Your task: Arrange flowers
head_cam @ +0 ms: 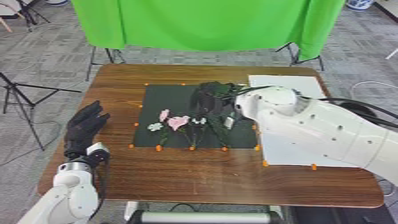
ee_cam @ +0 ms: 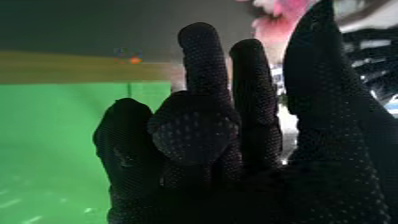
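Note:
In the head view my left hand (head_cam: pixel 82 126) lies off the left side of the dark mat, fingers straight. Over the mat's upper right part is my right hand (head_cam: pixel 206 100), above the flowers. A pink flower (head_cam: pixel 178 122), a pale pink one (head_cam: pixel 163 115) and a white one (head_cam: pixel 155 127) lie on the mat, with a small white flower (head_cam: pixel 198 120) beside them. In the right wrist view my right hand (ee_cam: pixel 195 135) has several fingers extended and one bent towards the camera; pink petals (ee_cam: pixel 274 25) show beyond it. The space between thumb and fingers is partly hidden.
The dark mat (head_cam: pixel 147 102) is edged with small orange markers on the brown table (head_cam: pixel 169 175). A large white sheet (head_cam: pixel 289 145) lies to its right, partly under my right arm. A green cloth (head_cam: pixel 209 25) hangs behind the table.

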Robot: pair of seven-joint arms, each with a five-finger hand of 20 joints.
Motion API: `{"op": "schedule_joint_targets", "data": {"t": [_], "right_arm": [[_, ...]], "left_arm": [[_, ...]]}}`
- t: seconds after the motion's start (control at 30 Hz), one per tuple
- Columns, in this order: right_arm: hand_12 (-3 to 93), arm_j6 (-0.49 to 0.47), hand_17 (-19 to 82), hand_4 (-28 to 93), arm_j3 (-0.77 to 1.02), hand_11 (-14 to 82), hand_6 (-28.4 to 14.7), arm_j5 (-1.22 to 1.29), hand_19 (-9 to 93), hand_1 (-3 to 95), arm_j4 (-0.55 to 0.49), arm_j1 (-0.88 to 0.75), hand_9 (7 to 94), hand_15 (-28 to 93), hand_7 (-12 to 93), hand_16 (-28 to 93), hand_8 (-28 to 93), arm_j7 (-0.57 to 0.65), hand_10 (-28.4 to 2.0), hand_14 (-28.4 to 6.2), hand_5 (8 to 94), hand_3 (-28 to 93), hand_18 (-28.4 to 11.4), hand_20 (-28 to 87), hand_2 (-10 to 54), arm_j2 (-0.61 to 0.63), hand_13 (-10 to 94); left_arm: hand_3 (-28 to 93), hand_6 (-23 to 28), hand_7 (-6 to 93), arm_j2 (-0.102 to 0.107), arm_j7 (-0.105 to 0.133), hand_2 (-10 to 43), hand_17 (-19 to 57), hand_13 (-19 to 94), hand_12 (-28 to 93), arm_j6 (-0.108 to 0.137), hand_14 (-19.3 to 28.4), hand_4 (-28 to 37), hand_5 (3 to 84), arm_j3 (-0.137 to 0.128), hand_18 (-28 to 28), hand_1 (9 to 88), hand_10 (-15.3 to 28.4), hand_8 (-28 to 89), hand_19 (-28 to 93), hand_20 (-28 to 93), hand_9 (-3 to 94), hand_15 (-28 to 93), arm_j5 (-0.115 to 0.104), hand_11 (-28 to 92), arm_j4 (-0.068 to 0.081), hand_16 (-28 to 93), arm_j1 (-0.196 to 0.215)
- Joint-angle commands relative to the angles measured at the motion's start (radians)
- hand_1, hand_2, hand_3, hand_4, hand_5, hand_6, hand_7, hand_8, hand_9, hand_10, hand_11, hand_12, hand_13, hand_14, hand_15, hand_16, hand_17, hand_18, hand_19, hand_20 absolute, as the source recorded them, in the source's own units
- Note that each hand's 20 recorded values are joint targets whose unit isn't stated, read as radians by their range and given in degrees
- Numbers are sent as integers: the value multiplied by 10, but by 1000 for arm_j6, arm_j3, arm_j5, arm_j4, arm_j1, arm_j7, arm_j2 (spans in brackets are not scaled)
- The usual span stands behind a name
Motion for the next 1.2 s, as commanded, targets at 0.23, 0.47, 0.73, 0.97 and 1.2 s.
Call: {"op": "schedule_joint_targets", "data": {"t": [0.23, 0.47, 0.73, 0.97, 1.2], "right_arm": [[175, 80, 594, -190, 333, 112, 49, -41, 932, 307, -103, -103, 703, 613, 173, 318, -121, 225, -119, -26, 561, 712, -154, 618, -95, 203, 882], [176, -48, 554, -214, 417, 88, 4, -137, 932, 195, -69, -202, 626, 610, 110, 307, -84, 452, -148, -55, 485, 649, -177, 582, -95, 272, 842], [174, -213, 500, -163, 550, 70, -34, -100, 932, 75, 12, -310, 532, 604, 31, 296, -50, 615, -197, -101, 435, 595, -211, 511, -95, 262, 797], [175, -96, 527, -137, 535, 86, 2, -139, 932, 167, 55, -358, 613, 610, 80, 290, -69, 597, -173, -88, 497, 618, -205, 513, -95, 276, 825], [177, -112, 551, -136, 580, 91, 22, -145, 932, 231, 44, -435, 651, 614, 113, 289, -84, 625, -164, -72, 530, 650, -194, 534, -95, 289, 844]], "left_arm": [[724, -26, 260, -4, 7, -62, 81, 372, 138, 9, 145, -99, 470, -17, 140, 463, 99, -116, 233, 249, 370, 328, -10, 229, -12, 7, 32], [725, -25, 260, -14, 13, -62, 77, 372, 138, 8, 145, -99, 470, -20, 140, 462, 98, -115, 233, 250, 372, 328, -17, 230, -14, 7, 46], [723, -24, 258, -22, 15, -61, 73, 373, 138, -10, 145, -99, 472, -19, 143, 461, 98, -115, 246, 259, 377, 330, -37, 233, -20, 8, 41], [723, -23, 258, -28, 19, -60, 72, 373, 138, -16, 145, -100, 473, -15, 143, 460, 101, -115, 249, 259, 382, 330, -80, 235, -23, 7, 36], [724, -22, 256, -26, 16, -60, 74, 374, 138, -17, 145, -100, 475, -19, 143, 460, 101, -114, 250, 259, 383, 330, -84, 235, -24, 7, 38]]}}
